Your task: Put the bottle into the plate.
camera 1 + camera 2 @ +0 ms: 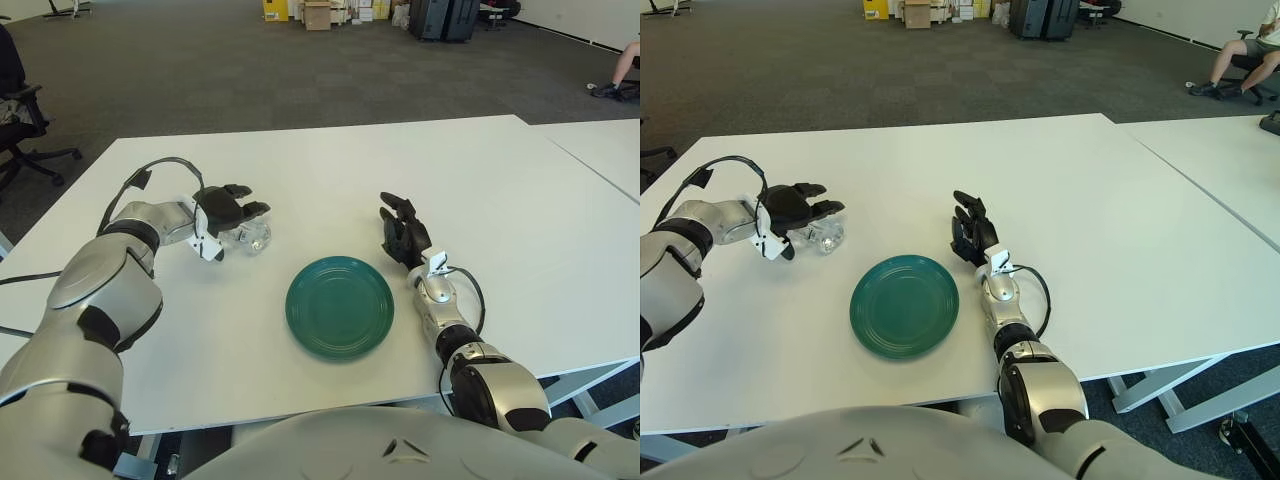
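Observation:
A small clear bottle [252,236] lies on its side on the white table [330,170], left of and behind the green plate [340,306]. My left hand [232,208] hovers right over the bottle, its black fingers [812,188] arched across the top and still spread, with the thumb side low beside it. Much of the bottle is hidden under the palm. My right hand [403,232] shows just right of the plate's far rim, fingers relaxed and holding nothing. The plate is bare.
A second white table [600,150] adjoins on the right. An office chair [20,110] stands off the left edge, boxes and dark cases [440,18] line the far floor, and a seated person's legs [1230,60] show at the far right.

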### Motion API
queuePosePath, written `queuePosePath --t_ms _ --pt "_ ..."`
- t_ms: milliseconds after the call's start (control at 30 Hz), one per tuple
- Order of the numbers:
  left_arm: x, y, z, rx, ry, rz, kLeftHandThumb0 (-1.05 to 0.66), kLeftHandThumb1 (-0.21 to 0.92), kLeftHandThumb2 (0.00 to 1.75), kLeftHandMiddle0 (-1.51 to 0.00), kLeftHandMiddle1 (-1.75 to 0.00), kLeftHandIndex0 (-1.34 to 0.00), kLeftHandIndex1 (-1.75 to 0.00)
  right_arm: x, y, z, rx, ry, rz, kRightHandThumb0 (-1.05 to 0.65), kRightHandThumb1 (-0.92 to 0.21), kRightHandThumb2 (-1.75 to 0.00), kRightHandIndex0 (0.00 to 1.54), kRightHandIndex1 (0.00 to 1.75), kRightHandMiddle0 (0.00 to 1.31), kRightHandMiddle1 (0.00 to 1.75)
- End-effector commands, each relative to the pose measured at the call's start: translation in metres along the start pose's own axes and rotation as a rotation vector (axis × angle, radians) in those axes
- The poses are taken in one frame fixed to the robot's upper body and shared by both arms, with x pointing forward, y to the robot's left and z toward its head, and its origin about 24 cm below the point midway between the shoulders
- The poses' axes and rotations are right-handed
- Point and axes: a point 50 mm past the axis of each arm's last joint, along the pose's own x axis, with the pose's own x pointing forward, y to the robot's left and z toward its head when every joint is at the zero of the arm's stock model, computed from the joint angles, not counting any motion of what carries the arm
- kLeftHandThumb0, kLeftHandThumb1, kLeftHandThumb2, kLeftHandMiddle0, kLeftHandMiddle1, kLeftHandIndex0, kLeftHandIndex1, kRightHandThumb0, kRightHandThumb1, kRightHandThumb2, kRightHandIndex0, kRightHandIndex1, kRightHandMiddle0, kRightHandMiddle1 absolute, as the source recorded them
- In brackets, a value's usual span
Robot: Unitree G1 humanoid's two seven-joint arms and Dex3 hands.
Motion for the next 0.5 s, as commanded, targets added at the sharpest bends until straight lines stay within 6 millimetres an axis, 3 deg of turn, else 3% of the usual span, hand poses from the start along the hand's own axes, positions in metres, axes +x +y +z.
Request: queuePosePath --t_ms 0,300,467 --pt "0.0005 -0.0047 0.0022 -0.038 0.024 -0.017 -0.91 0.83 0.00 -0.23 -0.01 0.00 -0.31 -0.0193 -0.0096 -0.0187 -0.018 0.078 -0.016 -0.72 -0.92 -0.81 0.25 0.00 0.00 0.67" --pt "0.0044 -0.0074 0.0081 -0.068 0.051 -0.039 -0.88 0.83 0.00 -0.26 -0.02 0.00 -0.29 -0.0195 -0.0126 -0.0205 -0.028 0.101 -0.012 -0.73 -0.92 -0.81 0.24 0.00 0.00 0.64" --pt "0.0056 -0.0073 0.0093 -0.059 0.059 -0.036 -0.84 0.83 0.00 -0.36 -0.05 0.00 -0.58 -0.0199 -0.0132 -0.0198 -0.006 0.091 -0.019 -0.71 -0.92 -0.80 0.24 0.00 0.00 0.63"
